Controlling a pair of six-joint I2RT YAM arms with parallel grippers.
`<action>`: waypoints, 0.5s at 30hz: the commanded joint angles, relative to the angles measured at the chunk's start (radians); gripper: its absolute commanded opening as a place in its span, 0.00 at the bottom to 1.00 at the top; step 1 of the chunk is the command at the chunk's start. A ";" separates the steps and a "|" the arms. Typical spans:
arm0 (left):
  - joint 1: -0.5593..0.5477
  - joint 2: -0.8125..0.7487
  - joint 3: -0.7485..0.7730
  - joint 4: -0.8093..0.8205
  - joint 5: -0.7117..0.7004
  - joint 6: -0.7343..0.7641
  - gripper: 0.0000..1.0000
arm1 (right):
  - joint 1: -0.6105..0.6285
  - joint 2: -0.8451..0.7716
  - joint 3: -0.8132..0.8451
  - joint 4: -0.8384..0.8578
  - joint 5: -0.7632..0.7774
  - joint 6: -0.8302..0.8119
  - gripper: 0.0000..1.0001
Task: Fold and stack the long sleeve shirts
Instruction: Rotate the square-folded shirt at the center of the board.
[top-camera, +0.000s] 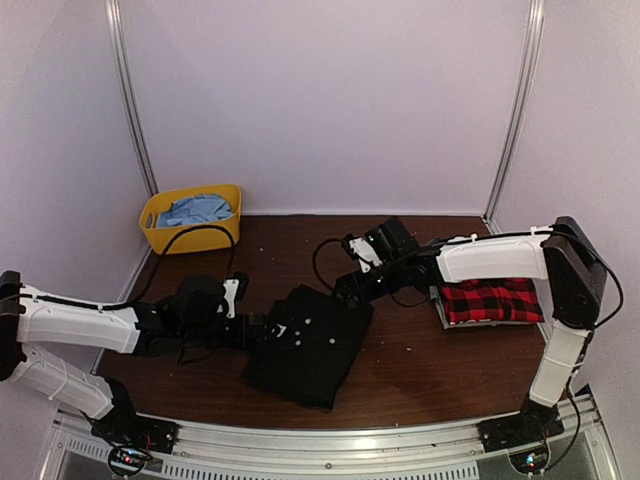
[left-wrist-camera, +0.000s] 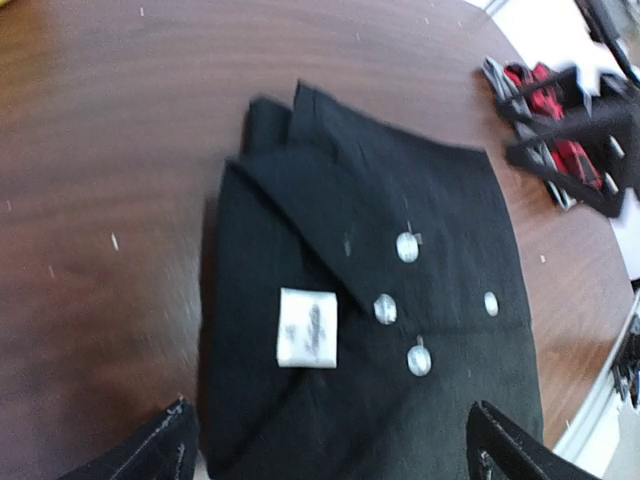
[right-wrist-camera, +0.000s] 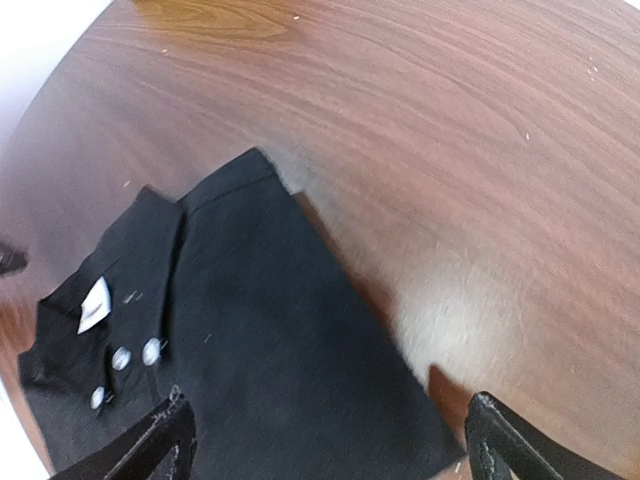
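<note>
The black shirt (top-camera: 312, 350) lies folded mid-table (top-camera: 420, 370). It forms a rectangle whose long axis runs from the upper middle of the top view down toward the lower left, slightly tilted. Its label and buttons sit by its left edge, and in the left wrist view the collar tips point to the frame's top. The left gripper (top-camera: 258, 330) is at that left edge, fingers wide apart and holding nothing. The right gripper (top-camera: 347, 288), also spread and empty, is at the shirt's upper right corner. The plaid shirt (top-camera: 495, 300) lies folded at the right, long axis left to right.
</note>
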 joint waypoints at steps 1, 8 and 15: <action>-0.066 -0.064 -0.078 0.020 0.015 -0.131 0.95 | -0.038 0.114 0.090 -0.039 -0.086 -0.081 0.95; -0.162 -0.099 -0.138 -0.057 0.019 -0.223 0.90 | -0.054 0.192 0.098 -0.038 -0.180 -0.093 0.92; -0.167 -0.090 -0.178 -0.052 0.022 -0.265 0.67 | -0.054 0.096 -0.097 0.069 -0.276 -0.029 0.83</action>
